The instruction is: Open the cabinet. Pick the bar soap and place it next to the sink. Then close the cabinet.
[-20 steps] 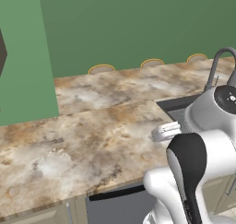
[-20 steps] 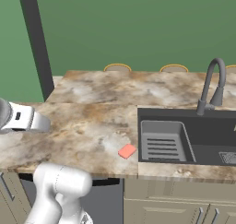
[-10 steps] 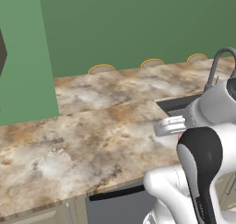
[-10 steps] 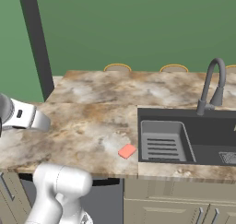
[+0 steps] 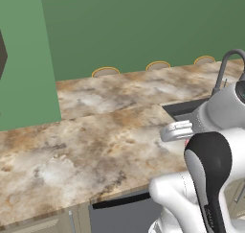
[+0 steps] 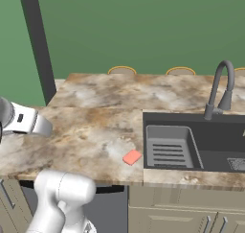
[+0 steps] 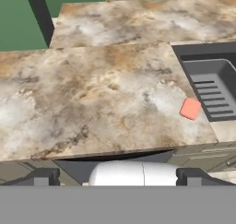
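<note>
The bar soap (image 6: 131,157) is a small pinkish-orange block lying flat on the marbled counter, just left of the sink's (image 6: 191,120) front corner. The hand view shows the bar soap (image 7: 190,109) beside the sink (image 7: 203,50), to the right and well beyond my gripper (image 7: 118,178). My gripper is open, its dark fingertips (image 7: 46,177) far apart, with nothing between them. It hovers in front of the counter's near edge, looking down over it. The cabinet is out of view.
The tan marbled counter (image 6: 95,126) runs left of the sink, and a curved grey faucet (image 6: 221,88) stands behind the basin. A drying rack (image 6: 168,145) lies inside the sink. Beige drawers (image 6: 191,213) sit below. A dark vertical post (image 6: 38,40) rises at the left.
My arm's upper links have shifted slightly in the left base view. The soap has stayed put and the gripper has stayed open.
</note>
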You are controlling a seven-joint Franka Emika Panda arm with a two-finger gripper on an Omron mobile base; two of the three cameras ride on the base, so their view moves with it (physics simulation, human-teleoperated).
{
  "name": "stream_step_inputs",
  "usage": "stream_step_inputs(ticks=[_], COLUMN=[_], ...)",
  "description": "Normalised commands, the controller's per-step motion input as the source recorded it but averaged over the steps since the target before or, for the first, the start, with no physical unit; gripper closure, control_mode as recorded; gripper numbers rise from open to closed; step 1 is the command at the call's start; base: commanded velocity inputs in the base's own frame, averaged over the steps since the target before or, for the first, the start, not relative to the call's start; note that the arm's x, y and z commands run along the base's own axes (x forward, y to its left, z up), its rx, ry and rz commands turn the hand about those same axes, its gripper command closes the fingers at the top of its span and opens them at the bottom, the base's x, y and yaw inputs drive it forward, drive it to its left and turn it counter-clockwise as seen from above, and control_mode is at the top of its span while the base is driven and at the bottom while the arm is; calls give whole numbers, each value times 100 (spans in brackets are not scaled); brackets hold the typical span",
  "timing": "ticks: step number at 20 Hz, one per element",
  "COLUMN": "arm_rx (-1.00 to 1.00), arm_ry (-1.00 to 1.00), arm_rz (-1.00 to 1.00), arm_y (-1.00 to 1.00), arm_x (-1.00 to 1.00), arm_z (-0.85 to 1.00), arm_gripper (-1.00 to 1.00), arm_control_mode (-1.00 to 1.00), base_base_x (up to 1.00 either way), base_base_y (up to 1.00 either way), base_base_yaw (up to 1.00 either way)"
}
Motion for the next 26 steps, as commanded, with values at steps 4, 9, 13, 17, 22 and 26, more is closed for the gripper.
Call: stream_step_inputs(ticks=[4, 9, 13, 17, 22, 26], arm_rx=[0, 0, 0, 0, 0, 0], arm_ry=[0, 0, 0, 0, 0, 0], arm_rz=[0, 0, 0, 0, 0, 0], arm_y=[0, 0, 0, 0, 0, 0], arm_x=[0, 0, 0, 0, 0, 0], arm_z=[0, 0, 0, 0, 0, 0], arm_gripper=[-100, -100, -100, -100, -100, -100], arm_control_mode=[100, 100, 100, 100, 100, 100], base_base_x=[-61, -68, 2, 53, 10, -8], base_base_y=[1, 0, 15, 2, 1, 0], base_base_yaw=[15, 40, 65, 98, 100, 100])
